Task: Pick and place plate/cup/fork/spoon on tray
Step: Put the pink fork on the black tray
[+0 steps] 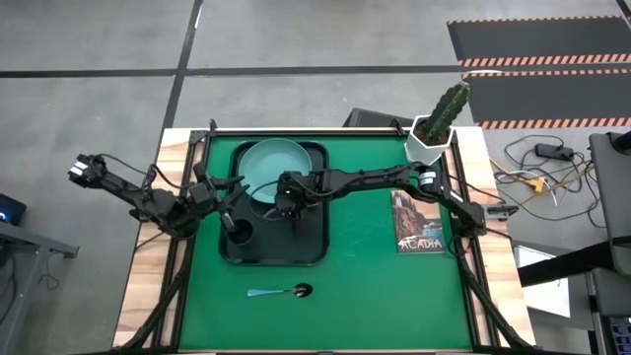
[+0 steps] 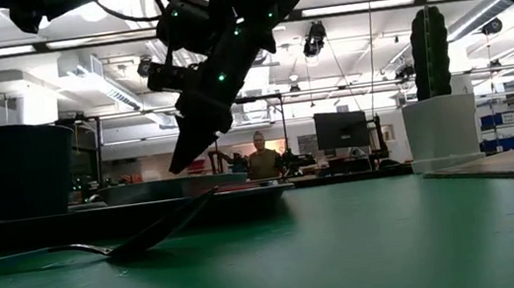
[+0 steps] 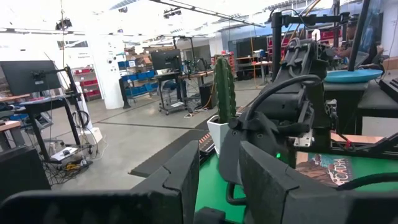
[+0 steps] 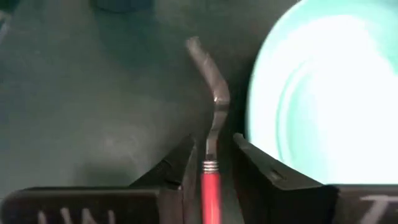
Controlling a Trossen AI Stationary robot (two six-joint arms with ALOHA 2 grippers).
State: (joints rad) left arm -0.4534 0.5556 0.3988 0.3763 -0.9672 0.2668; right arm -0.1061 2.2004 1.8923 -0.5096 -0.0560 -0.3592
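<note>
The black tray (image 1: 314,237) lies on the green mat. The teal plate (image 1: 268,163) sits flat in the tray's far half, and the dark cup (image 1: 239,232) stands upright in its near left corner. My right gripper (image 1: 287,207) reaches in from the right and is over the tray, just near of the plate, open around the red-handled fork (image 4: 211,124). My left gripper (image 1: 219,193) is open and empty at the tray's left rim, beside the cup. The blue-handled spoon (image 1: 281,292) lies flat on the mat, near of the tray. My right gripper has the fork's red handle (image 4: 211,186) between its two open fingers, close to where the metal neck begins. The fingers lie along the fork. Its tines (image 4: 198,53) stick out past the fingertips over the tray floor beside the plate (image 4: 323,93). Whether they touch the tray, I cannot tell.
A white pot with a cactus (image 1: 434,133) stands at the mat's far right corner. A magazine (image 1: 418,222) lies right of the tray. A person (image 2: 261,158) is in the room beyond the table. The mat is bare near of the tray around the spoon.
</note>
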